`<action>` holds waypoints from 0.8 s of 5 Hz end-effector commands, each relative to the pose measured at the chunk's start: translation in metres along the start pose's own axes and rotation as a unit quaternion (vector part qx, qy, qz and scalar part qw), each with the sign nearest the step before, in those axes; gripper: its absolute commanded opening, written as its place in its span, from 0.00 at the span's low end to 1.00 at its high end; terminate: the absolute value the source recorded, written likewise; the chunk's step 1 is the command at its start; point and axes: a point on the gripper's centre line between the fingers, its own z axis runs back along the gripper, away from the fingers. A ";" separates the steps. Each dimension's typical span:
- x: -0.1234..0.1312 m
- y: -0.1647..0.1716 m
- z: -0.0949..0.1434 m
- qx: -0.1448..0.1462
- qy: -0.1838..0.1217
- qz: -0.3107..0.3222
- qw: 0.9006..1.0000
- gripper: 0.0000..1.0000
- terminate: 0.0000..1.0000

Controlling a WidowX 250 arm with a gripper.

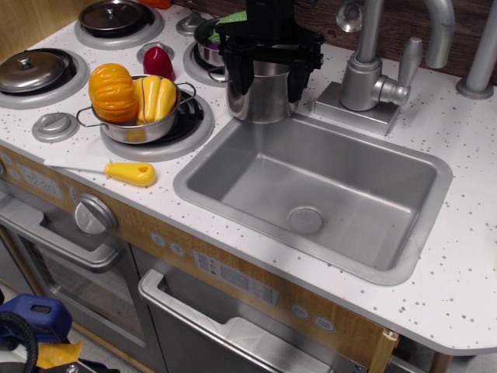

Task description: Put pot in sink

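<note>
The tall shiny steel pot (262,97) is upright at the sink's back left corner, its base at the rim between the stove and the basin. My black gripper (268,78) comes down on it from above. Its fingers (239,74) lie against the pot's upper part on both sides, but they are wide open and do not grip the pot. The pot's top is partly hidden by the gripper, but the left handle shows. The grey sink (233,148) holds nothing, and its round drain (305,220) is visible.
A shallow pan with orange and yellow vegetables (140,105) sits on the front burner. A pan with green and purple vegetables (208,40) sits behind the gripper. A red vegetable (158,62), a yellow-handled knife (128,172), a lidded pot (31,71) and the faucet (373,78) are nearby.
</note>
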 end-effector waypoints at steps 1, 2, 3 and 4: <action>0.000 0.000 0.000 0.000 0.000 0.000 1.000 1.00 0.00; 0.016 0.007 0.014 0.033 -0.015 -0.133 0.990 1.00 0.00; 0.029 0.005 0.020 0.056 -0.018 -0.222 0.973 1.00 0.00; 0.040 -0.001 0.025 0.076 -0.039 -0.281 0.956 1.00 0.00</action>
